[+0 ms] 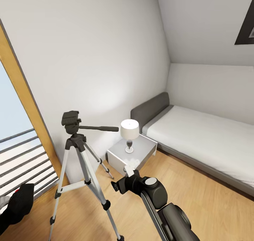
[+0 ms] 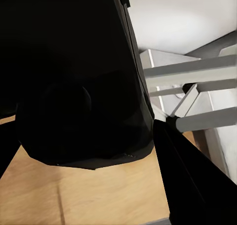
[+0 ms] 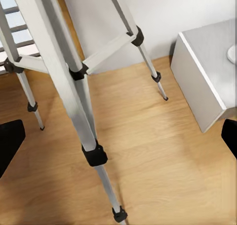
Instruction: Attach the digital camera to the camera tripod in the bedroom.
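The camera tripod stands on the wooden floor at the left. It has silver legs and a black head, and its pan handle points right. In the right wrist view the tripod legs are close in front. At the head view's lower left edge my left gripper is shut on the digital camera, a black box with a red spot on top. The digital camera looms large and dark in the left wrist view, with tripod legs behind it. My right gripper is open and empty, right of the tripod's legs.
A grey bedside table carrying a white lamp stands just right of the tripod; the table is also in the right wrist view. The grey-framed bed runs along the right wall. A wood-framed window with a railing is at the left.
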You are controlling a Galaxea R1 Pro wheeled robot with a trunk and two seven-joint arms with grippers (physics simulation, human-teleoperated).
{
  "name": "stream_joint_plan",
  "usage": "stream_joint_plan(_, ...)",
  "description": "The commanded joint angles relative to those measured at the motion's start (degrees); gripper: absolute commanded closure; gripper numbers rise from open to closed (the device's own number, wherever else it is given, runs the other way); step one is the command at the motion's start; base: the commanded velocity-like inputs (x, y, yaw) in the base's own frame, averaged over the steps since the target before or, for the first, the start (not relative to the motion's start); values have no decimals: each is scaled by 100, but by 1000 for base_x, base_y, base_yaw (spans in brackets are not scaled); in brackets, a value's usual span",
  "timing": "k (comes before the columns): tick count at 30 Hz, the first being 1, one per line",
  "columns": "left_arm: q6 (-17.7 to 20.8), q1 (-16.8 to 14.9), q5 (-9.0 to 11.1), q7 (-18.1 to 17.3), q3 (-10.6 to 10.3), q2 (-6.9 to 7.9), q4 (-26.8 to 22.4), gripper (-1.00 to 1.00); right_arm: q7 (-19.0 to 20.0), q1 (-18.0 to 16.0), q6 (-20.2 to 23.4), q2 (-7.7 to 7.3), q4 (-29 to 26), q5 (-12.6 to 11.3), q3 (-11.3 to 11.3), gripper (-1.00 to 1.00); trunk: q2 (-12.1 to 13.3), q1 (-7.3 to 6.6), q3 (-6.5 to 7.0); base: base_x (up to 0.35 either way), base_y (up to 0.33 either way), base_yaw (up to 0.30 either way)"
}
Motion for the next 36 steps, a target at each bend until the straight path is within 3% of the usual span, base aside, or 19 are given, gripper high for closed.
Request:
stream_joint_plan(1,28,-1,-4,-31,8,1,-5,100,16,-5,26,1,-5,30,1,-100,-7,2,-8,0,0,-12)
stream_joint_plan(24,25,-1,-4,-29,8,1,-5,100,-26,-1,26,-1,-22,27,9,-100,-7,2,-8,2,79,-2)
stream_joint_plan(36,5,-1,-1,-27,3,0,-5,100,-26,-1,26,-1,-56,28,8,-100,-7,2,-8,165,87,0)
